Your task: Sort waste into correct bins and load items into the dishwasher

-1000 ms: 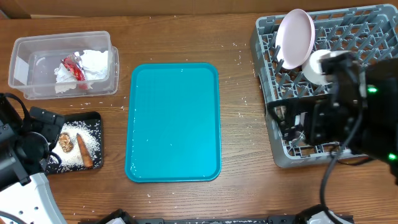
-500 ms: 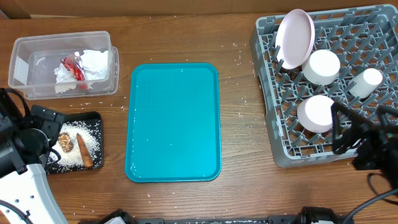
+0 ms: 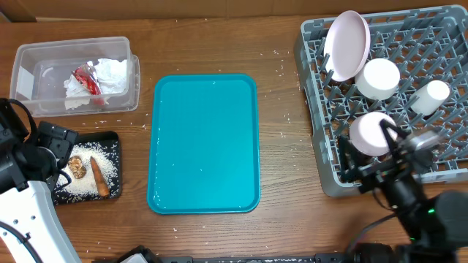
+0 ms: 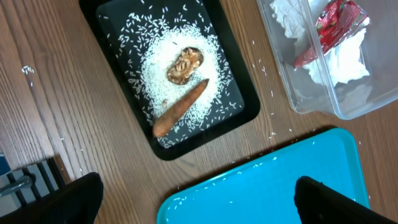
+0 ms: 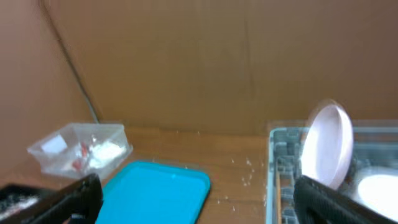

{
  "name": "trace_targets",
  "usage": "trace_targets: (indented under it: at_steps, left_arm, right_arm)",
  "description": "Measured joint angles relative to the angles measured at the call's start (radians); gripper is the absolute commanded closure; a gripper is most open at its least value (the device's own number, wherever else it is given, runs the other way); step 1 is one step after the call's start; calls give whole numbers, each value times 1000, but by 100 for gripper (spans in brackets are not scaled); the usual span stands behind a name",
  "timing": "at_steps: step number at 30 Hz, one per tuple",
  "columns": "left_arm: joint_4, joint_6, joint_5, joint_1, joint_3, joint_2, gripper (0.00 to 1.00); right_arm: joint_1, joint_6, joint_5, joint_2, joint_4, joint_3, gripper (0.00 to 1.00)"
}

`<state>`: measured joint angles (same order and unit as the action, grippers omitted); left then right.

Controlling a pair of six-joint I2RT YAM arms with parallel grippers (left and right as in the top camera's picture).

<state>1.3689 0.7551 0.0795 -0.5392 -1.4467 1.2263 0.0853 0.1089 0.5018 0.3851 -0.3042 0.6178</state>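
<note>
The right arm is coming down over the grey dish rack (image 3: pixel 327 184). A second ago it was hanging right over the middle of the rack and hiding most of it. Now it is hovering over the front of the rack, with the right claw (image 5: pixel 198 186) spread wide and holding nothing.

With the arm nearer the front, the load is showing:
- The pinkish plate (image 3: pixel 348 44) is standing on edge at the back left.
- The white bowl (image 3: pixel 380 78) is lying just beside the plate.
- The small white cup (image 3: pixel 429 96) is lying further right.
- Another white round dish (image 3: pixel 371 133) is sitting nearer the front.

I am not spotting a large plate or a wooden stick anywhere.

The left arm is hardly moving. The left claw (image 4: pixel 198 186) is also gaping open and empty, hovering near the black tray (image 3: pixel 110 142). That tray is carrying the rice (image 3: pixel 106 164), the carrot piece (image 3: pixel 99 177) and the nut-like lump (image 3: pixel 77 166).

The napkin (image 3: pixel 110 73) and the red wrapper (image 3: pixel 85 79) are lying in the clear tub (image 3: pixel 18 62). The teal tray (image 3: pixel 205 142) between the bins and the rack is sitting bare.

To my eye the job is looking as good as finished. Only a few stray grains are dotting the desk around the teal tray.
</note>
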Motion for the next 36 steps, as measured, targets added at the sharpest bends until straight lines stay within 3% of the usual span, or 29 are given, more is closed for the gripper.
trace_targets:
  at_steps: [5, 9, 18, 28, 36]
  left_arm:
    - [0, 0, 0, 0, 0, 3, 0]
    - [0, 0, 0, 0, 0, 3, 0]
    - [-1, 0, 0, 0, 0, 3, 0]
    - [0, 0, 0, 0, 0, 3, 0]
    - [-1, 0, 0, 0, 0, 3, 0]
  right_arm:
    - [0, 10, 58, -146, 334, -290, 0]
    - [-1, 66, 49, -271, 445, -433, 0]
    - [-3, 183, -87, -370, 472, -520, 0]
    - [-95, 194, -311, -370, 509, -587, 0]
    - [-95, 194, -409, -370, 424, -599, 0]
